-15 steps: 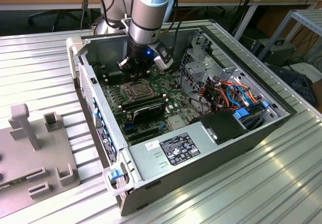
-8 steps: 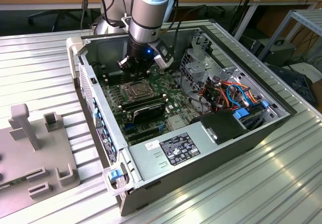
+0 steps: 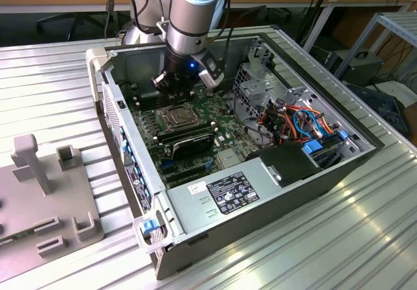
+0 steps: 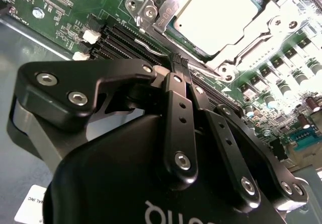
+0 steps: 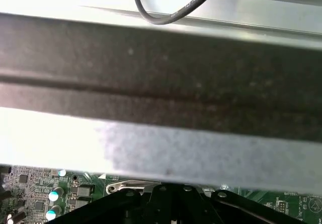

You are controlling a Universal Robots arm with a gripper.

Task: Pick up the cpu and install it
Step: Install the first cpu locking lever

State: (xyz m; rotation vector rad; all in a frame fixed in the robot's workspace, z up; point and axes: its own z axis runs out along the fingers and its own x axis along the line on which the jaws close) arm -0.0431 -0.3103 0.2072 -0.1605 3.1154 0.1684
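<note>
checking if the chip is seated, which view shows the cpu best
The second wrist view: the cpu lies in its socket frame, large and close beyond the gripper. In the exterior view it is a small square just below the gripper.

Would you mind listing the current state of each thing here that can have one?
cpu: seated in its socket on the motherboard, metal top showing.
Socket frame: lying around the cpu, down over its edges.
Gripper: shut, holding nothing, inside the case beside the socket.
Computer case: lying on its side, side panel off, interior open.
Memory slots next to the socket: empty.
</note>
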